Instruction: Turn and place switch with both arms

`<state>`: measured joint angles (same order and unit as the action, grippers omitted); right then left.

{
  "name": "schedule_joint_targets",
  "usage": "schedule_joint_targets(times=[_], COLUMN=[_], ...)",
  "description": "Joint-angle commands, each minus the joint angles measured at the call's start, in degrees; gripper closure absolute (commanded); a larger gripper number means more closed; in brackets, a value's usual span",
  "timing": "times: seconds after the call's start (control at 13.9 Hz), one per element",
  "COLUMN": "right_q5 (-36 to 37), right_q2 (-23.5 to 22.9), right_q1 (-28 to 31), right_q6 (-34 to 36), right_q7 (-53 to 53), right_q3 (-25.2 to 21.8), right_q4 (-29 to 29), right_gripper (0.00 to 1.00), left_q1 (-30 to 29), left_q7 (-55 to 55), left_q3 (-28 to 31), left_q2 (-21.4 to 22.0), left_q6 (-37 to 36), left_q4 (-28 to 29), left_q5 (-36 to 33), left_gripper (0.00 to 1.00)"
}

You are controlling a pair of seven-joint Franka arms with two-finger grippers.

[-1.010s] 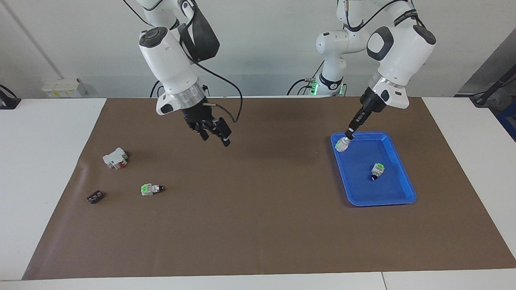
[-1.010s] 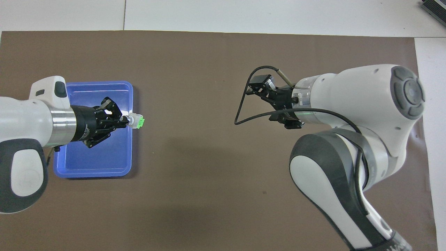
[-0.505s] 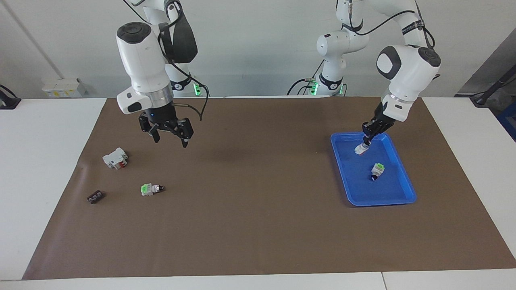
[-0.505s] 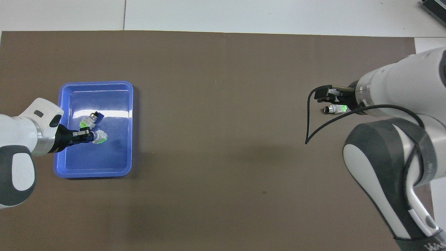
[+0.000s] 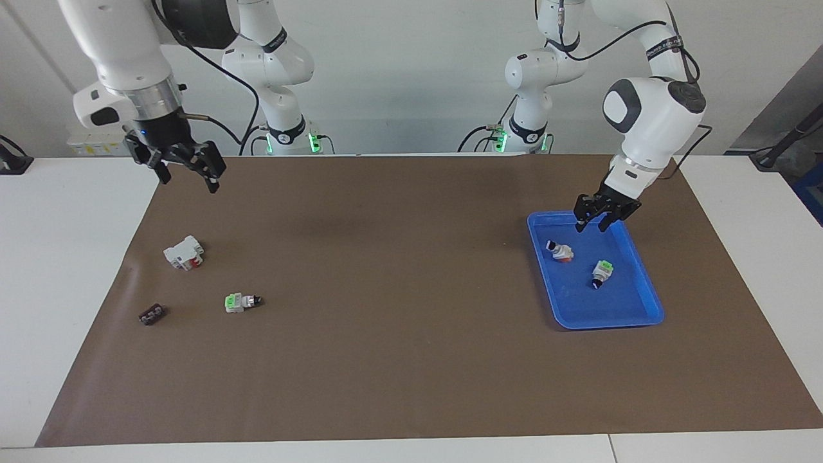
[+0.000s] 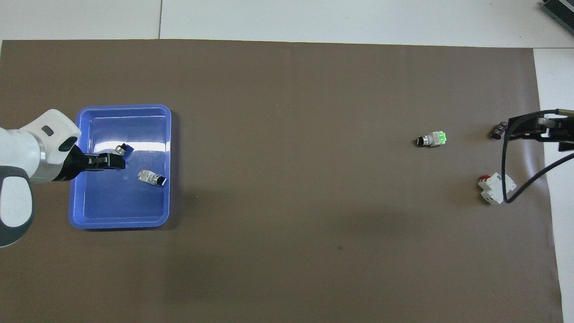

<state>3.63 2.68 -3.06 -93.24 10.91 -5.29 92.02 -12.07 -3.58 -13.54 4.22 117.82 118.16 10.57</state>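
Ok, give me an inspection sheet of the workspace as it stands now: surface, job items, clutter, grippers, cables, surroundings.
Surface: brown mat on a white table.
Job's things: two switches lying in the blue tray, one showing orange, one showing green; a third switch on the mat toward the right arm's end.
Clutter: white block with red part; small black strip.
Grippers: left gripper open over the tray, holding nothing; right gripper open, raised over the mat's edge.
Cables: black cable looping along the right arm.
Surroundings: pale wall; a dark device beyond the mat.
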Motion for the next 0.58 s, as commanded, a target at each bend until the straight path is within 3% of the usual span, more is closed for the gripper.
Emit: schedule_joint_targets(times=[0.0, 0.14, 0.29, 0.51], right_q5=[-0.4, -0.4, -0.6, -0.9], right_q2=[-0.7, -1.0, -1.1, -0.8], right_q1=[0.0, 0.1, 3.1, 2.9], right_q6=[2.8, 2.3, 2.9, 3.2], right_q7=[-1.8, -5.1, -5.8, -5.5], right_q3=[-0.4, -0.4, 1.5, 2.7], right_q4=[-1.7, -1.3, -1.5, -1.5], right_gripper=[0.0, 0.0, 0.0, 0.0], left_q1=[-0.2, 0.5, 2.2, 5.4], left_q7=[-0.1, -0.1, -0.2, -0.1], left_q3=[-0.1, 0.0, -0.3, -0.1], left_q2=[-4.9, -4.8, -5.3, -11.2], left_q6=[-11.1, -15.8, -25.0, -40.1], left_q4=[-13.9, -17.5, -24.3, -39.4], left_q5=[-1.4, -2.7, -9.7, -11.2], left_gripper=[0.01, 0.01, 0.01, 0.01])
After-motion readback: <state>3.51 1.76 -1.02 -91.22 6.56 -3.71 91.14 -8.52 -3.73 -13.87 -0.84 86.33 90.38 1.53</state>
